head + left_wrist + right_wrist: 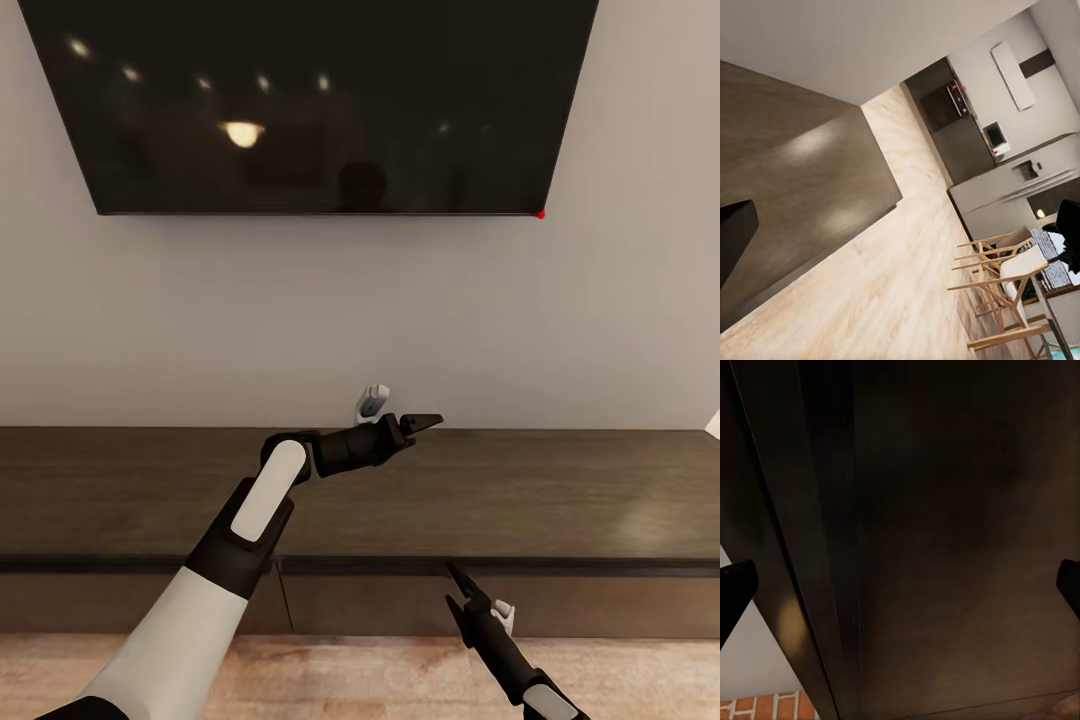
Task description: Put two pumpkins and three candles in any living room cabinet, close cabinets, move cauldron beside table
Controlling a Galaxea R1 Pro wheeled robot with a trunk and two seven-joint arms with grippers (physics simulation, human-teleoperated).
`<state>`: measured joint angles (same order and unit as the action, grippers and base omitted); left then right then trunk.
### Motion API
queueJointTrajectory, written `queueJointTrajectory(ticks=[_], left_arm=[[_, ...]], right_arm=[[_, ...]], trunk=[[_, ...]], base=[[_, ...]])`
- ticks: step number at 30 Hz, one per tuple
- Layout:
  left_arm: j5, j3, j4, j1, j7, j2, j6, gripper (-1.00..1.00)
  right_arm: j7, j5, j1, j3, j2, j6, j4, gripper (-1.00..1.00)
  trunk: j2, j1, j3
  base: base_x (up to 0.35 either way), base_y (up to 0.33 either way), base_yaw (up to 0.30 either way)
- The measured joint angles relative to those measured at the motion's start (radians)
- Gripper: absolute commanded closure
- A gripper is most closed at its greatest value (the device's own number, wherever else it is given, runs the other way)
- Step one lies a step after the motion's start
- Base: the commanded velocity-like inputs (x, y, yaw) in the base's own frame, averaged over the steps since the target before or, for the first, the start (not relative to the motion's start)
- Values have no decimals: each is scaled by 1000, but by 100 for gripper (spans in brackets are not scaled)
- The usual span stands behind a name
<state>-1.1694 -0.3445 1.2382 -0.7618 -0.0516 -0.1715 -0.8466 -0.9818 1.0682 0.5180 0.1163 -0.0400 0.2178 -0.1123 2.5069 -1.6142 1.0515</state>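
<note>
The long low dark-brown cabinet [560,490] spans the head view under the wall, and its drawer fronts [380,600] are closed. My left gripper [422,420] hovers open over the cabinet top [802,180], holding nothing. My right gripper [456,588] is low at the cabinet's front, open and empty. Its wrist view looks straight at the dark wood [945,547] from very close. The pumpkins, candles, cauldron and table are out of view.
A large black TV [310,100] hangs on the grey wall above the cabinet. The small white object [372,400] at the back of the cabinet top is the camera mount on my left wrist. Pale wood floor [350,680] runs in front. Wooden stools [997,277] and a kitchen counter lie beyond the cabinet's end.
</note>
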Motion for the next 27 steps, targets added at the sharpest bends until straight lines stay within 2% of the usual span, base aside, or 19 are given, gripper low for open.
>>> queueJointTrajectory(ticks=[14, 15, 27], left_arm=[[0, 0, 0, 0, 0, 0, 0, -100], [0, 0, 0, 0, 0, 0, 0, -100], [1, 0, 0, 0, 0, 0, 0, -100]], right_arm=[[0, 0, 0, 0, 0, 0, 0, -100], [0, 0, 0, 0, 0, 0, 0, 100], [1, 3, 0, -1, 0, 4, -1, 100]], trunk=[[0, 0, 0], [0, 0, 0], [0, 0, 0]], base=[[0, 0, 0], [0, 0, 0], [0, 0, 0]])
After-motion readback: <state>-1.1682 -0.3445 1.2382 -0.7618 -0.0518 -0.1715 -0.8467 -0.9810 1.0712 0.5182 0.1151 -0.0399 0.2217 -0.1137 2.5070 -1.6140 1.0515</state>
